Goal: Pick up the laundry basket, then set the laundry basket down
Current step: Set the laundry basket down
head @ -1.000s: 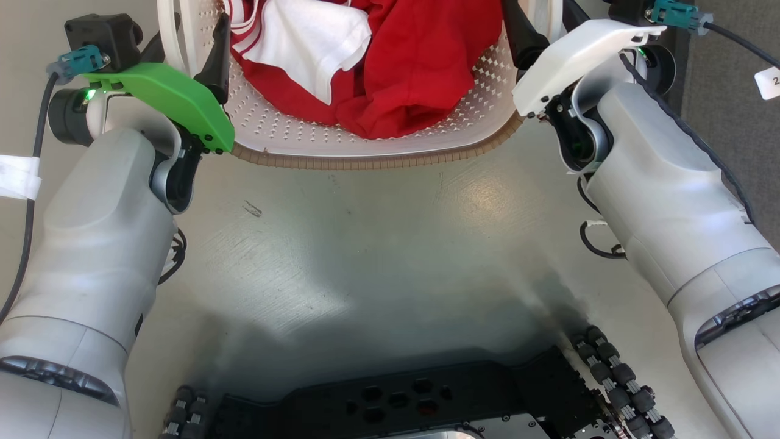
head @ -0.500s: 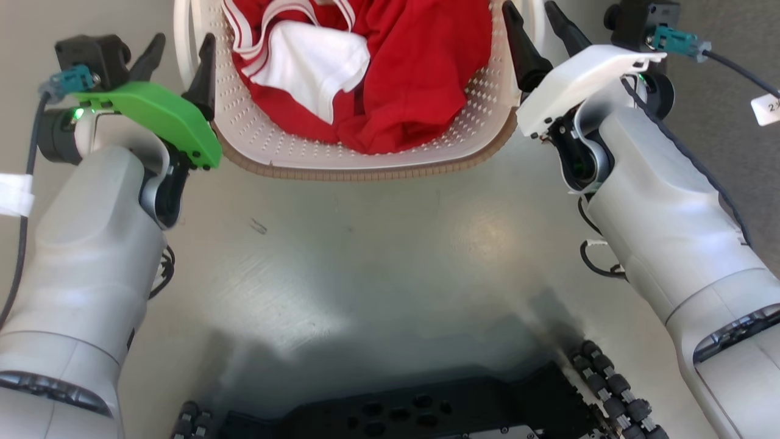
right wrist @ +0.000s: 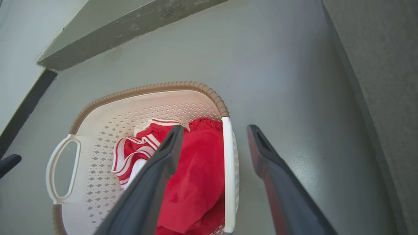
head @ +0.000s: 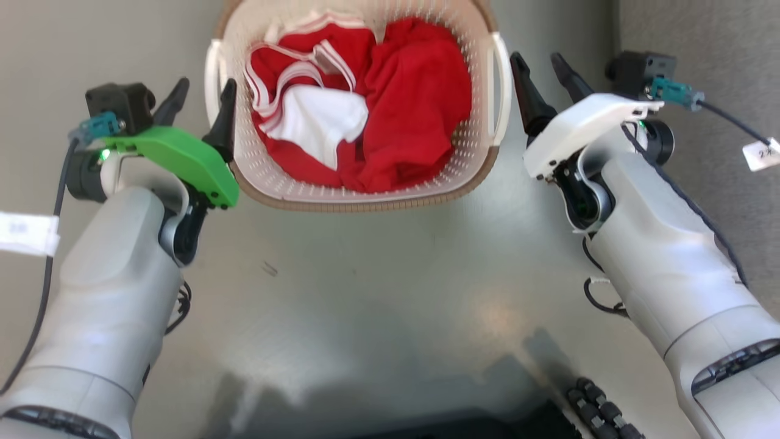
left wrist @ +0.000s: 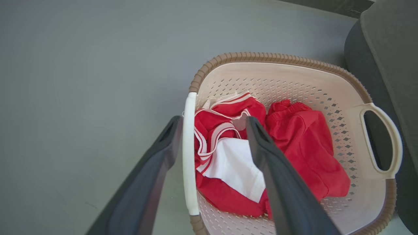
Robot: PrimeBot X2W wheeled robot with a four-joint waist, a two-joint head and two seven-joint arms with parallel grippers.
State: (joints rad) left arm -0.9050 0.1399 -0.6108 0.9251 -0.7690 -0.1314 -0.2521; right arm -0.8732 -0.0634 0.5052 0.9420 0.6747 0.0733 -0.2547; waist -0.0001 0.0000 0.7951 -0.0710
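The laundry basket (head: pixel 365 206) is seen standing on the grey floor (head: pixel 378 292), in front of the robot and between its two arms. It is filled with crumpled red clothes (head: pixel 420 116), and a white cloth (head: pixel 323 125) and a piece with red-and-white striped trim (head: pixel 304 67) are laid on the basket's left half.

The left gripper (head: pixel 206 91) is held at the basket's left side, with its fingers spread apart. In the left wrist view, the white left handle (left wrist: pixel 188 153) is framed between them: one finger is seen outside the basket, close beside the handle, and the other over the clothes inside. Whether the outer finger touches the handle cannot be told.

The right gripper (head: pixel 537 61) is held at the basket's right side, and its fingers are likewise spread. In the right wrist view, the white right handle (right wrist: pixel 228 173) is seen in the gap between them, clear of both fingers, with one finger over the red clothes and the other over the floor outside the basket. Nothing is pinched by either gripper.

A grey fabric-covered surface (head: pixel 701 30) is seen to the right of the basket, beyond the right gripper.
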